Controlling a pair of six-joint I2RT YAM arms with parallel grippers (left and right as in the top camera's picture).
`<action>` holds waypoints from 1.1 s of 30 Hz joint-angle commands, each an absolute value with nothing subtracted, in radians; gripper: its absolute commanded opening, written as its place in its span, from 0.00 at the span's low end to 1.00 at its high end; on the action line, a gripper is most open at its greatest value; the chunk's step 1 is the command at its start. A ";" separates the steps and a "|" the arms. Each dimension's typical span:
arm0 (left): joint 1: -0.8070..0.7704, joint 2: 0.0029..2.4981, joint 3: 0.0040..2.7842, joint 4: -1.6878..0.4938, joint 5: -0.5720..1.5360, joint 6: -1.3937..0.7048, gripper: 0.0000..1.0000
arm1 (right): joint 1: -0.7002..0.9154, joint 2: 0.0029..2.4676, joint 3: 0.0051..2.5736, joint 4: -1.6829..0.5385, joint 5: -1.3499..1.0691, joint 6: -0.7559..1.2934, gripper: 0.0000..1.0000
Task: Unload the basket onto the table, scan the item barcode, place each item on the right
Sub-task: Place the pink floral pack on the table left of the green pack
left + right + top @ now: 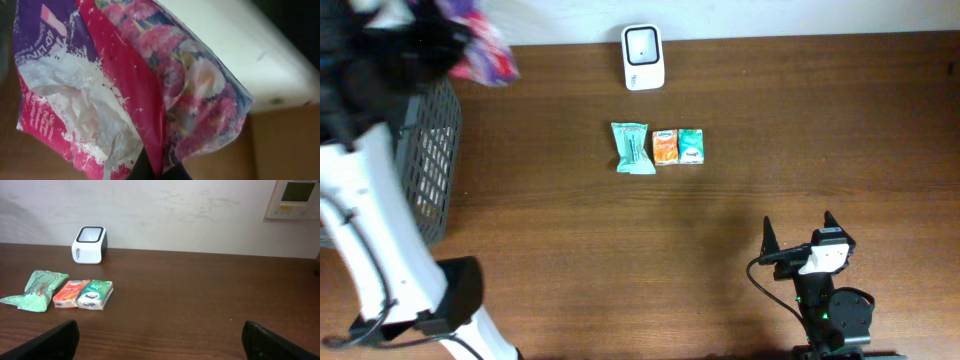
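Packet (480, 45), pink and purple, crinkled film: upper left of the overhead frame, in the air over the rim of the grey basket (430, 160); blurred there.
Left gripper (157, 171): jaws clamped on the packet's lower edge.
Right gripper (799, 232): lower right, jaws wide apart, holding nothing.
Scanner (643, 57), white: top centre, well apart from the packet.
Three small packs (665, 146): centre of the table (620, 260), side by side.
Step, as I judge it: item picked, scan not yet made.
Next I'd carry the packet right to the scanner window and turn it. I can't find the barcode on the faces shown.
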State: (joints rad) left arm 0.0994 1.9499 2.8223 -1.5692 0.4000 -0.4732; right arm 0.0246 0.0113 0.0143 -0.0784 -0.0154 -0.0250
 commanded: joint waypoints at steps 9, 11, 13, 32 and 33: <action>-0.324 2.197 2.448 -1.579 -0.220 -0.859 0.00 | 0.021 0.006 0.006 -0.080 -0.010 -0.014 0.99; -0.342 2.230 2.326 -1.491 -0.236 -0.859 0.00 | 0.021 0.006 0.006 -0.080 -0.010 -0.014 0.99; -0.349 2.250 2.230 -1.427 -0.237 -0.859 0.00 | 0.021 0.006 0.006 -0.080 -0.010 -0.014 0.99; -0.286 2.288 3.010 -1.662 -0.260 -0.353 0.72 | 0.021 0.006 0.006 -0.080 -0.010 -0.014 0.99; -0.260 2.288 3.041 -1.688 -0.303 -0.353 0.72 | 0.021 0.006 0.006 -0.080 -0.010 -0.014 0.99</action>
State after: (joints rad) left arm -0.3130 2.2940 2.9749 -1.6485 -0.1505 -0.4091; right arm 0.0246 0.0113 0.0143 -0.0784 -0.0151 -0.0250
